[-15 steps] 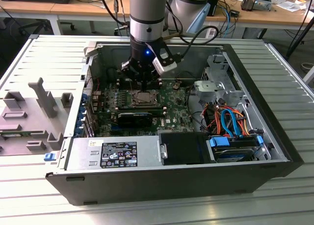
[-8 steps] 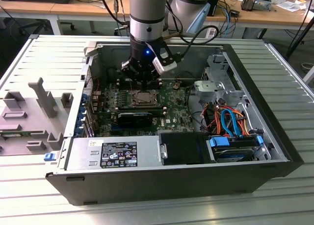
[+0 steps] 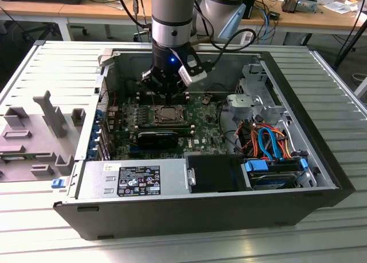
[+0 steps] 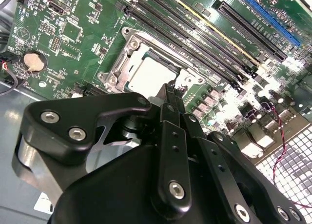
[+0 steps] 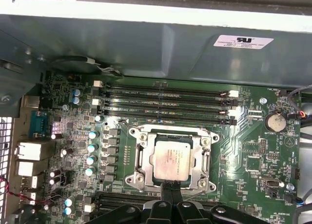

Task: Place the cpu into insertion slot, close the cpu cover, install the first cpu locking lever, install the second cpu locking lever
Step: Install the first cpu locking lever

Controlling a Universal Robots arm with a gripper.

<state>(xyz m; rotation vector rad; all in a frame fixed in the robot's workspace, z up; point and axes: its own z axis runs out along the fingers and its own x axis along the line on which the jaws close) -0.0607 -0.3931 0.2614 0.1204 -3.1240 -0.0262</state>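
The cpu [image 5: 170,160] [image 4: 151,75] [image 3: 168,112], a silver-grey square chip, lies flat in the insertion slot [image 5: 138,179] on the green motherboard. The silver cpu cover [image 5: 142,153] [image 4: 127,50] lies down around the chip as a frame. A thin wire lever [image 5: 126,126] bends past one socket corner. My gripper [image 5: 171,189] [image 4: 171,93] [image 3: 168,97] hovers just above one edge of the socket. Its black fingers are pressed together with nothing between them. Whether the tips touch the socket frame I cannot tell.
Long black memory slots [image 5: 165,102] [image 4: 204,33] run beside the socket. A coin cell [image 5: 276,121] [image 4: 33,60] sits on the board. The case holds a power supply [image 3: 132,180], a drive cage [image 3: 258,97] and orange and blue cables [image 3: 266,140]. A grey fixture [image 3: 34,137] lies outside.
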